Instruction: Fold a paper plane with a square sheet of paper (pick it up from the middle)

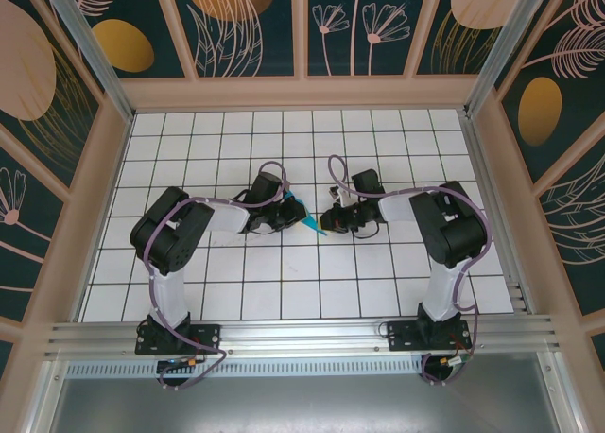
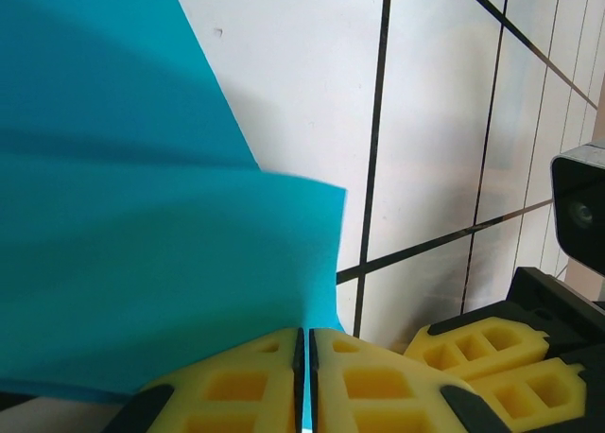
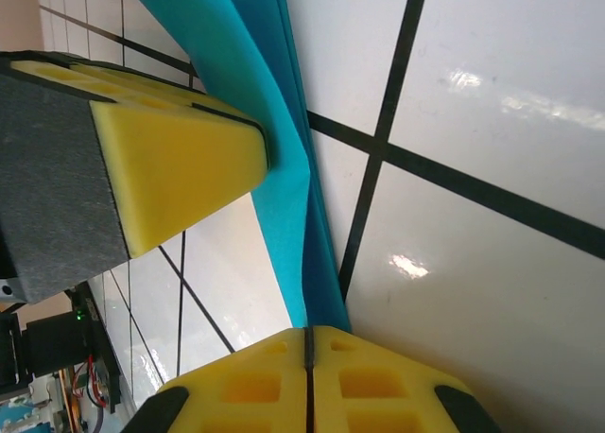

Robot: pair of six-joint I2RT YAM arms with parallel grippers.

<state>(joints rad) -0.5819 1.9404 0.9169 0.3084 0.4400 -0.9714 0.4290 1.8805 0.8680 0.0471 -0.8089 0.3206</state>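
- Paper (image 1: 310,220): cyan, creased into overlapping layers with a pointed end, mid-table over the white grid table (image 1: 284,301), between the two grippers. Can't tell if the tip touches the tiles.
- Left gripper (image 2: 304,346): yellow pads (image 2: 236,386) pressed flush, clamping the paper's edge; the sheet fans up and left from the seam.
- Right gripper (image 3: 307,353): pads closed tight on the paper's narrow end.
- Grippers sit just beside each other, both pinching the same folded strip.

2 arms (image 1: 168,263) (image 1: 442,263) — black joints (image 1: 161,242), white links (image 1: 167,299), purple cables (image 1: 333,164) — with yellow foam fingers (image 2: 227,386) on each tool (image 3: 307,337).
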